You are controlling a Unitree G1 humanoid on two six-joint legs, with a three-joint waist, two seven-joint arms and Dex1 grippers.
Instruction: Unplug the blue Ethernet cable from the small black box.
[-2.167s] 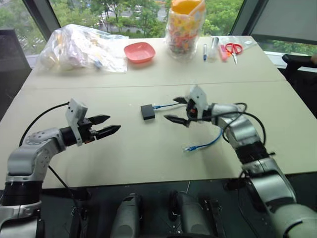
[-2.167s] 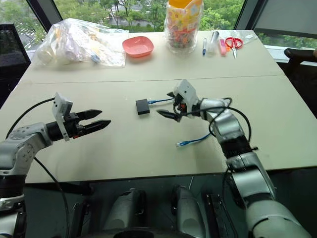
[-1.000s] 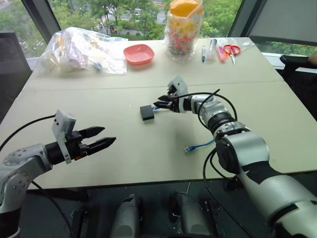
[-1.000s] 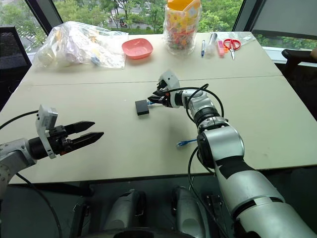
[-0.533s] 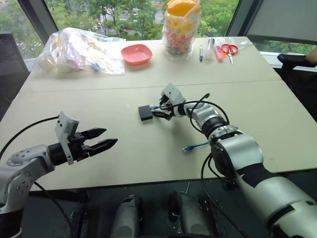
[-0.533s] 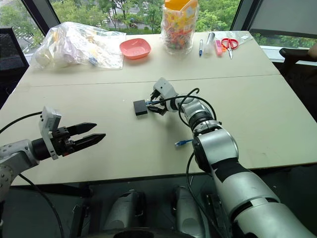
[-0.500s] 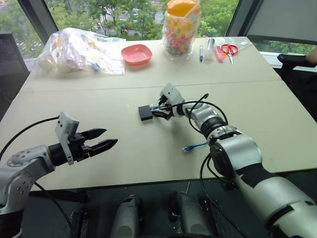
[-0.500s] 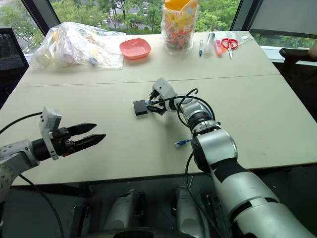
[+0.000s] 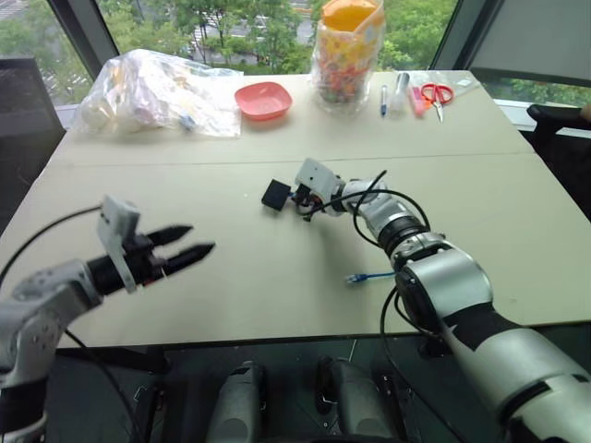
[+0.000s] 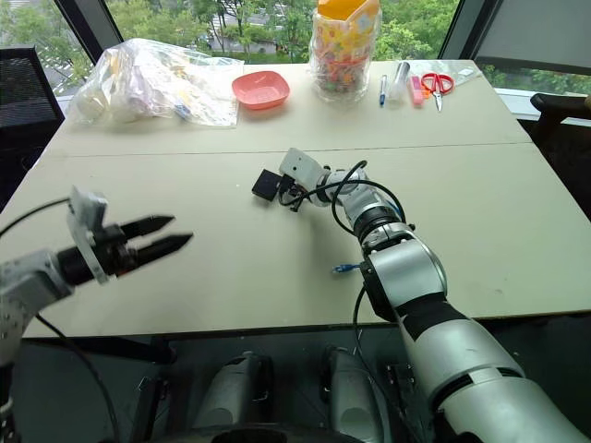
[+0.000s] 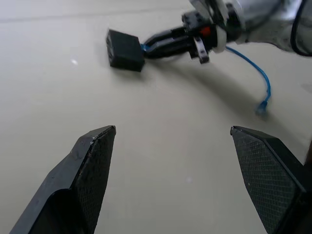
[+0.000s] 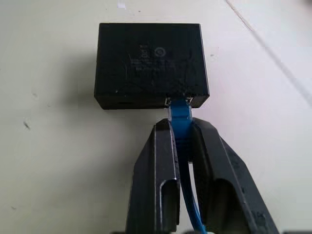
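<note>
Item 1, small black box (image 12: 150,66): we're seeing it lifted off the table and tilted, near table (image 9: 185,194) centre, just beside R gripper tips.

Item 2, blue Ethernet cable (image 12: 180,117): one plug still sitting in the box's port; cord running back between R fingers, then along table to its free plug (image 9: 355,277), lying nr the front edge.

Item 3, right gripper (image 12: 181,141): we're clamping it on the cable, right behind the plug.

Item 4, left gripper (image 10: 164,234): we're holding it off to the L, above table, jaws spread wide, nothing in them, well apart from box.

Misc, far side of table: pink bowl (image 9: 263,100), plastic bag (image 9: 152,88), candy jar (image 9: 349,51), scissors (image 9: 436,93).
</note>
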